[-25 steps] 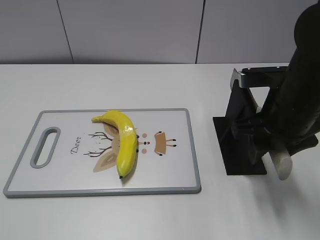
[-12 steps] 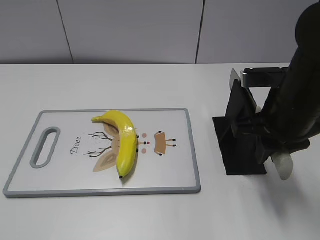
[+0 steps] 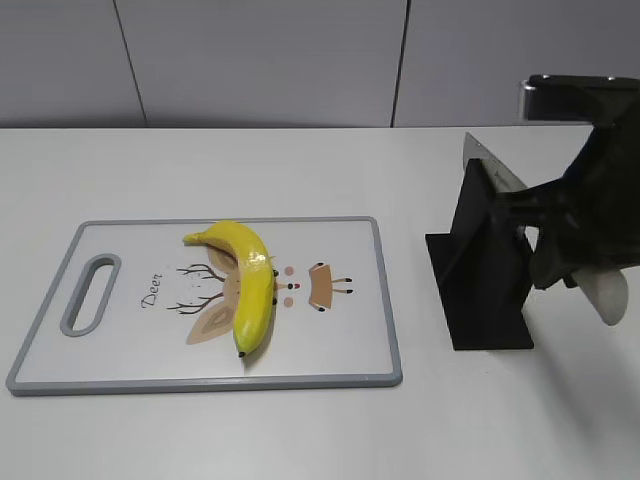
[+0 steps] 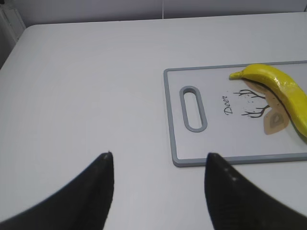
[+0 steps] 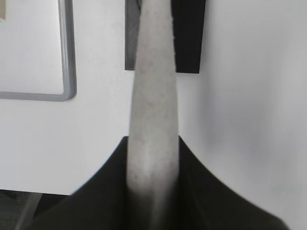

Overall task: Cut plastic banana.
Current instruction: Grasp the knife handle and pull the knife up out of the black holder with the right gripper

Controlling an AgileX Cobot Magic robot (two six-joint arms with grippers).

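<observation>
Plastic banana (image 4: 283, 91) cut off at right edge

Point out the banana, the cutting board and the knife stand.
banana (image 3: 252, 280): exterior view, middle of its yellow curved body.
cutting board (image 3: 90, 295): exterior view, grey rim of the handle slot at its left end.
knife stand (image 3: 487, 265): exterior view, black upright face above its base.

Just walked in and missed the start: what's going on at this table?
The right gripper is shut on a knife handle, drawing the knife out of the black stand. The banana lies uncut on the cutting board, with nothing touching it. The left gripper hovers open above bare table, near the board's handle end.
</observation>
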